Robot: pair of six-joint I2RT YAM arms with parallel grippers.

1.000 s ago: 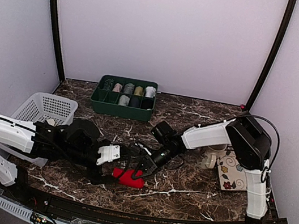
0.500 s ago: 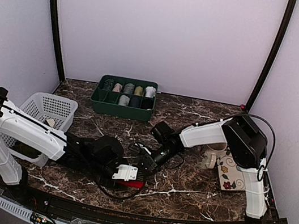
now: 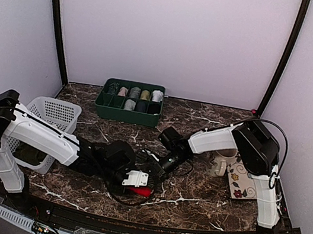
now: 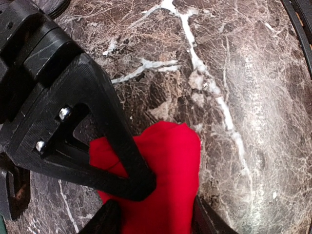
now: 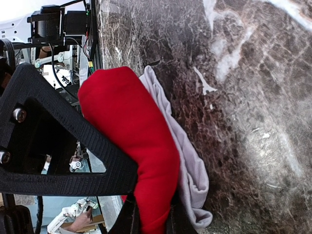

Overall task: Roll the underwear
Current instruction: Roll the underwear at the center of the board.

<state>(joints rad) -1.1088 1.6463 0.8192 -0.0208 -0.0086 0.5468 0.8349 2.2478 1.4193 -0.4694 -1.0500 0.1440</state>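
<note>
Both jaws crowd the underwear [image 3: 140,191]; table [image 3: 195,206] alongside seems free.

Dark marble tabletop [image 3: 204,116], viewed from above. At 12 o'clock, near the back wall: a dark green divided tray [image 3: 125,116] holding rolled garments [image 3: 135,92] of muted colours in its compartments. At 9 o'clock: a white lattice basket [image 3: 55,111]. At 3 o'clock: a cream mug [image 3: 223,162] beside a floral-patterned square mat [image 3: 243,181]; whether they touch cannot be told.
</note>
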